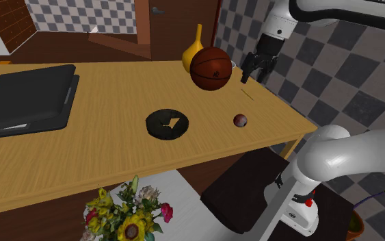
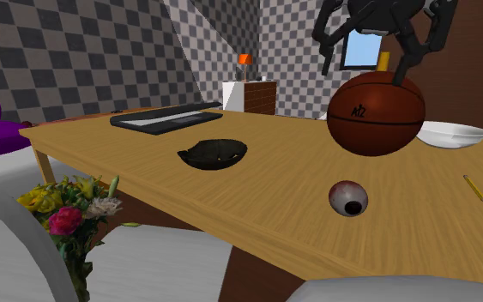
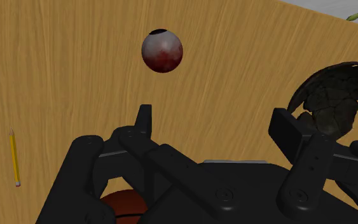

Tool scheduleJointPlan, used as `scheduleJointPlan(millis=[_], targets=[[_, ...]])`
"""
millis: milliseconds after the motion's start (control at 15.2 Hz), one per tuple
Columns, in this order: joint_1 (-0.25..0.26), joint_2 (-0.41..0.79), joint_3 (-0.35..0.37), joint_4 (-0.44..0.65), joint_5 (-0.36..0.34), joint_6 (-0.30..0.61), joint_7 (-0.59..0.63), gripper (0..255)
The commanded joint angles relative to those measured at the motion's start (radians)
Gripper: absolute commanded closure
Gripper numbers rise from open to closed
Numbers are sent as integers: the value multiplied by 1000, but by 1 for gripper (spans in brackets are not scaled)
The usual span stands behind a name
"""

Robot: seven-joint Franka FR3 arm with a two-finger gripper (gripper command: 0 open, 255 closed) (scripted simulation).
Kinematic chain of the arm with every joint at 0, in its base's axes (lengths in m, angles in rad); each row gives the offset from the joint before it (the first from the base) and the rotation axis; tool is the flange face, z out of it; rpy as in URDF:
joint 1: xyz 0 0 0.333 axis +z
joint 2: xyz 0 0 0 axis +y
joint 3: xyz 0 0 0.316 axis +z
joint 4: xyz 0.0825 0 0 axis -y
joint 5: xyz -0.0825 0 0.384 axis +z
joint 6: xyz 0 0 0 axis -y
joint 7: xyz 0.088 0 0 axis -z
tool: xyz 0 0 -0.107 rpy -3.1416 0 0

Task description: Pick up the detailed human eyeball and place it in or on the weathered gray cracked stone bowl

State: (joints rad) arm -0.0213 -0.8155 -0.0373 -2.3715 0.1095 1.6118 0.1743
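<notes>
Bright flowers are standing at the bottom of the shoulder view, in front of the wooden table. On that table the eyeball is lying right of centre, near the table's edge and apart from the dark cracked bowl, which is sitting at the middle of the frame. At the upper right, the black gripper is hovering above the table just beside the basketball, its fingers standing apart and clasping nothing, while a yellow pencil is lying on the wood nearby.
</notes>
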Motion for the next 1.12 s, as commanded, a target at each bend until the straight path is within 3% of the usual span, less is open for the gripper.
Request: scheduleJointPlan(millis=[0, 726, 1056], targets=[[0, 0, 0, 0, 0, 0, 0, 0], [-28, -16, 37, -359, -54, 285, 4, 0], [-27, 0, 41, -420, -54, 359, 4, 0]])
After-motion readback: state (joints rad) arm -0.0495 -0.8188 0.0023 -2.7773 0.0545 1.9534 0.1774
